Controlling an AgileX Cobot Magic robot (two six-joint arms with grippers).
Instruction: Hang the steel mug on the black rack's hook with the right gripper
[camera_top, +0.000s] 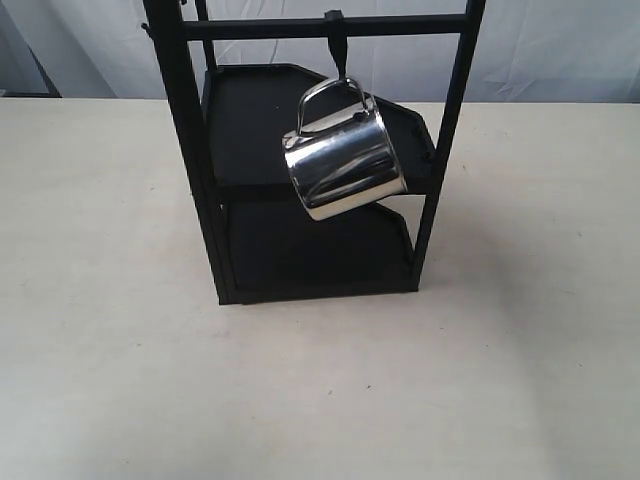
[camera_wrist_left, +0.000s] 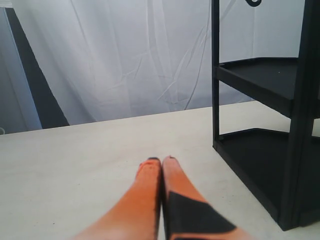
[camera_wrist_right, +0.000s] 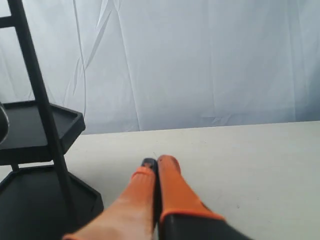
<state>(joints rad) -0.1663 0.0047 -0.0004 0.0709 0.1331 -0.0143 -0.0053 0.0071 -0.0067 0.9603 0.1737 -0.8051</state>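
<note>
The steel mug (camera_top: 345, 158) hangs tilted by its thin handle from the hook (camera_top: 337, 45) under the black rack's (camera_top: 200, 160) top crossbar, in front of the shelves. The right tool (camera_wrist_right: 156, 163) and left tool (camera_wrist_left: 161, 160) rest closed, empty, above the counter (camera_top: 110, 330).

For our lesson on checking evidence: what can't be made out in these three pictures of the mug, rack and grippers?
- Rack top: cut off by the exterior view's upper edge.
- Hook tip: too dark to tell from the mug handle's loop.
- Mug in the right wrist view: only a sliver at the picture's edge.
- Both arms: absent from the exterior view.
</note>
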